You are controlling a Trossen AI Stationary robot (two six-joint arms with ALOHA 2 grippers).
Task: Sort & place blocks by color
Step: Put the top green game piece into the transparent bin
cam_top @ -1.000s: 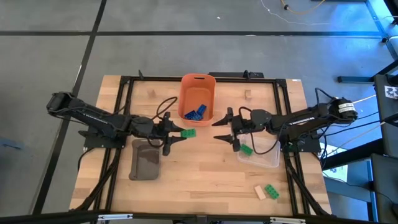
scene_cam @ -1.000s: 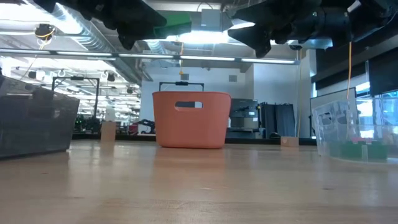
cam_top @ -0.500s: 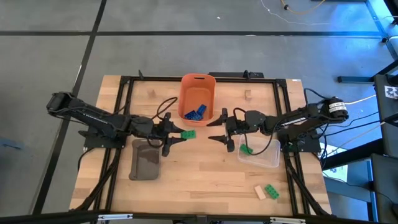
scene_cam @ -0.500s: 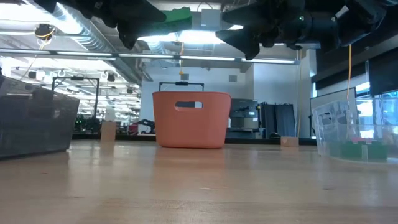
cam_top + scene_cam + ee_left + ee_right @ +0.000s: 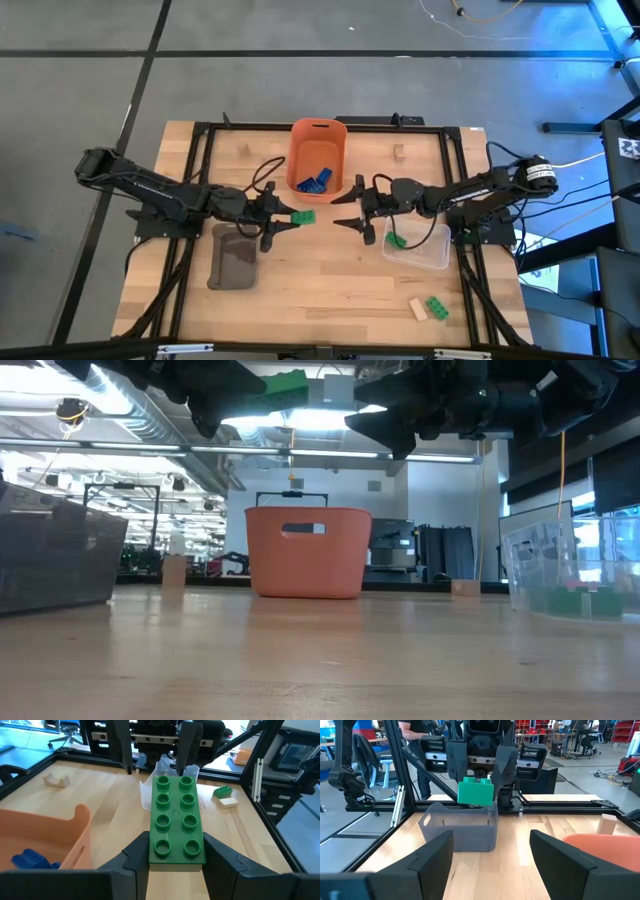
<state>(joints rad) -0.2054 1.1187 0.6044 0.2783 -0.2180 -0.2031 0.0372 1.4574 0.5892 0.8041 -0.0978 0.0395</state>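
My left gripper (image 5: 288,215) is over the table's middle, shut on a green brick (image 5: 304,214) that points toward the right arm. My right gripper (image 5: 346,210) is open and faces that brick from the right, a short gap away, touching nothing. In the right wrist view the green brick (image 5: 475,791) shows straight ahead between my open fingers (image 5: 434,855). Blue blocks (image 5: 313,181) lie in the orange bin (image 5: 318,130). Another green block (image 5: 395,240) lies in the clear bin (image 5: 432,255). A tan block (image 5: 418,309) and a green block (image 5: 437,307) rest on the table near its near edge. My left gripper pinches the green brick between its two fingers (image 5: 136,859), which press on the brick's long sides at the end nearest the wrist (image 5: 176,856). The fingers come in level from the table's left, along the brick. It is lifted clear, studs up, sticking out level toward the right arm.
A grey tray (image 5: 235,257) lies near my left gripper, toward the near edge. Two tan blocks (image 5: 243,150) (image 5: 399,152) rest on the far side, left and right of the orange bin. Black frame rails (image 5: 195,170) run along the table's sides.
My right gripper has moved toward the table's left, closing on the green brick held by my left gripper, and stays open. The left gripper and the brick have kept still.
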